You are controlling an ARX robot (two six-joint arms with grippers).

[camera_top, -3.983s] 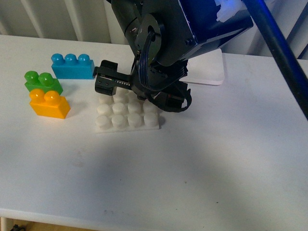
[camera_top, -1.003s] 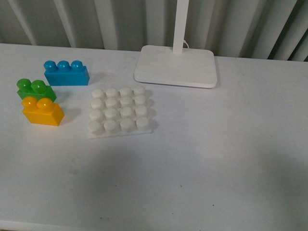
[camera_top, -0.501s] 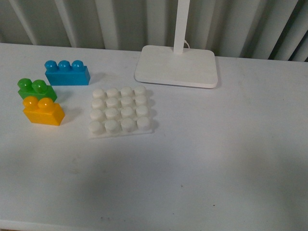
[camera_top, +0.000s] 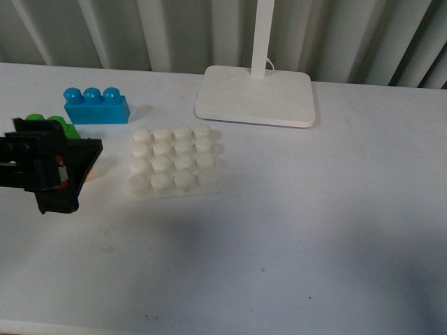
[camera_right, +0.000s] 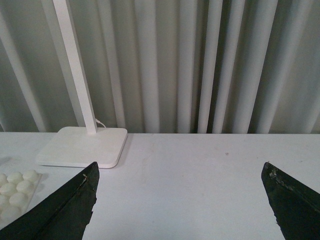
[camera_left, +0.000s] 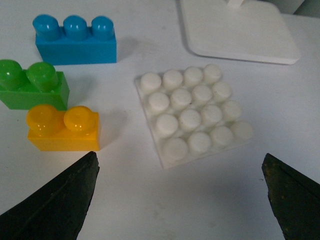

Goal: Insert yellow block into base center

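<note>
While the left pincer [camera_left: 179, 157] hangs spread, green brick [camera_left: 32, 87] flanks yellow block [camera_left: 64, 131] — base [camera_left: 192, 115] nearby.

The left gripper [camera_top: 56, 167] has come into the front view from the left side, where no arm was a moment ago. It now hides nearly all of the yellow block [camera_left: 64, 128] and part of the green brick [camera_top: 66, 127]. The base [camera_top: 174, 162], half hidden a while back, shows whole
</note>
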